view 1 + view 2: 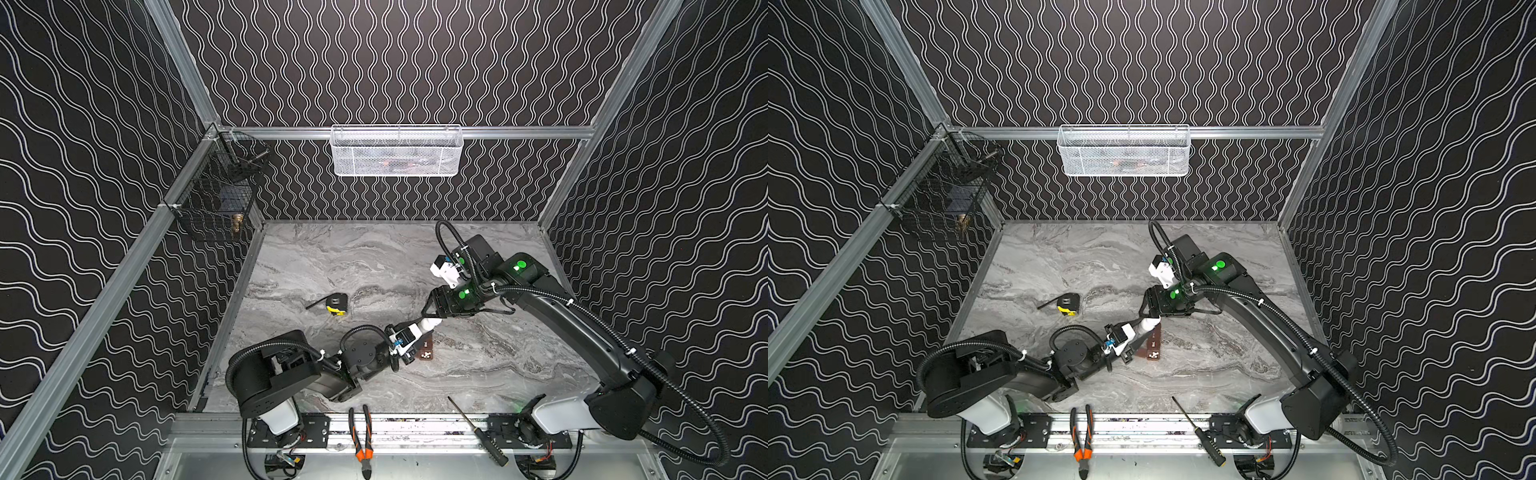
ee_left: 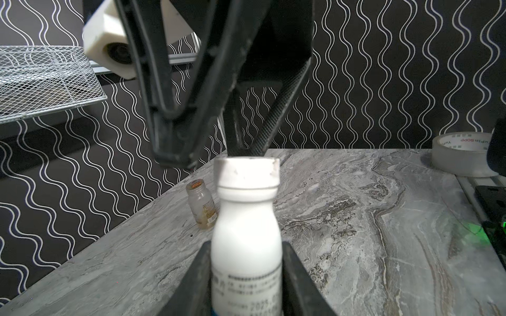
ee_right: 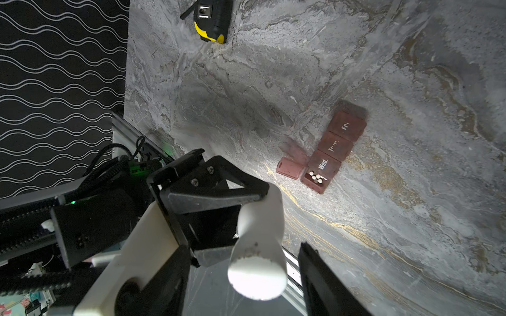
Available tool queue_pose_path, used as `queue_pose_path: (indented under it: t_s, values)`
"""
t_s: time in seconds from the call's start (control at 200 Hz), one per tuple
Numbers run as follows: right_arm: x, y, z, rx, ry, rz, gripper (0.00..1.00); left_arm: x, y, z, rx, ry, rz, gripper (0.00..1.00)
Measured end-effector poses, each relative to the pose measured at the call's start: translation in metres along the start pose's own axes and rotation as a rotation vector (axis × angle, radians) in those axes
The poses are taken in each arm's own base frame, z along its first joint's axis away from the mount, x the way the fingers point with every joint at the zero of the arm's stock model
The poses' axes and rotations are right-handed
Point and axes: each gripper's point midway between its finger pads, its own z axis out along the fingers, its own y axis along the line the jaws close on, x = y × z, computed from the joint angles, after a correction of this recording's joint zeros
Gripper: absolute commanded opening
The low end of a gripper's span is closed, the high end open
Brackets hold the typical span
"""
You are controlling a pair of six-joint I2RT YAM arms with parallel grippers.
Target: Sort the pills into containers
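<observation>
**Gripping a white bottle (image 2: 246,219) beside the containers (image 3: 336,147)**

The left gripper (image 2: 246,247) is clamped on the bottle's body, with one finger pressed to each side at the level of the printed label. The bottle is held at a slant over the table (image 1: 332,257). Its cap (image 2: 246,172) is on and points toward 2 o'clock in both top views. The right gripper (image 1: 432,316) comes at the cap from 1 o'clock and straddles it with jaws parted. The right wrist view shows a gap between the cap and the finger on either side, so nothing is pinched there.

The containers, a reddish-brown strip of four joined compartments, rest flat on the table at 6 o'clock from the cap, near it but apart. The strip runs roughly from 12 to 6. The compartment at its 6 o'clock end is open, with the lid (image 3: 290,167) folded out flat at 9 o'clock and several white pills (image 3: 316,176) inside. The other three lids are down, and the one next to the open compartment reads "Wed."

A black and yellow tape measure (image 1: 337,303) sits at 9 o'clock from the bottle, well apart. The left wrist view also shows a small glass vial (image 2: 202,206) standing upright past the bottle.
</observation>
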Motion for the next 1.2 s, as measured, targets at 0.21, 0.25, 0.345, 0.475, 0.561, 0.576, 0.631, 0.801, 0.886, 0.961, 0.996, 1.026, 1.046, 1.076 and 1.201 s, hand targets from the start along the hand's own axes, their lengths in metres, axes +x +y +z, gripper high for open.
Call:
queue_pose_path:
  t_s: [0.21, 0.25, 0.345, 0.475, 0.561, 0.576, 0.631, 0.801, 0.886, 0.961, 0.996, 1.026, 1.046, 1.076, 1.201]
  values:
    - [0.009, 0.003, 0.000, -0.015, 0.013, -0.007, 0.63, -0.001, 0.000, 0.001, -0.002, -0.005, 0.000, 0.00]
    - [0.011, 0.003, 0.000, -0.016, 0.016, -0.009, 0.63, -0.001, 0.000, 0.001, -0.001, -0.002, 0.000, 0.00]
    - [0.015, 0.004, 0.000, -0.018, 0.020, -0.013, 0.62, 0.001, 0.000, 0.002, 0.000, 0.002, 0.001, 0.00]
    - [0.022, 0.005, -0.002, -0.021, 0.024, -0.021, 0.61, 0.000, 0.000, 0.002, -0.004, -0.003, 0.000, 0.00]
    - [0.027, 0.009, -0.005, -0.033, 0.026, -0.032, 0.61, 0.000, 0.002, 0.003, -0.009, -0.007, -0.001, 0.00]
    - [0.028, 0.010, -0.005, -0.037, 0.026, -0.034, 0.61, 0.000, 0.002, 0.003, -0.009, -0.007, 0.000, 0.00]
    - [0.029, 0.012, -0.008, -0.043, 0.023, -0.039, 0.61, 0.000, 0.002, 0.003, -0.010, -0.005, 0.000, 0.00]
    - [0.020, 0.007, -0.013, -0.008, -0.017, -0.029, 0.67, 0.000, 0.002, 0.003, -0.010, -0.005, 0.000, 0.00]
    - [0.009, 0.003, -0.014, 0.020, -0.040, -0.019, 0.67, 0.000, 0.002, 0.002, -0.009, -0.006, -0.017, 0.00]
    - [0.002, -0.002, -0.012, 0.042, -0.044, -0.009, 0.68, 0.000, 0.002, 0.001, -0.007, -0.006, -0.017, 0.00]
    - [-0.002, -0.003, -0.011, 0.049, -0.048, -0.004, 0.68, 0.000, 0.002, 0.000, -0.006, -0.004, -0.018, 0.00]
    - [-0.004, -0.003, -0.011, 0.051, -0.049, -0.004, 0.68, 0.000, 0.002, 0.000, -0.006, -0.004, -0.018, 0.00]
    - [-0.006, -0.003, -0.011, 0.050, -0.051, -0.004, 0.68, 0.000, 0.002, 0.000, -0.006, -0.003, -0.018, 0.00]
    - [-0.009, -0.001, -0.010, 0.048, -0.052, -0.006, 0.68, 0.000, 0.002, 0.000, -0.006, -0.004, -0.018, 0.00]
    - [-0.014, 0.001, -0.005, 0.039, -0.039, -0.005, 0.68, 0.000, 0.002, 0.000, -0.006, -0.005, -0.019, 0.00]
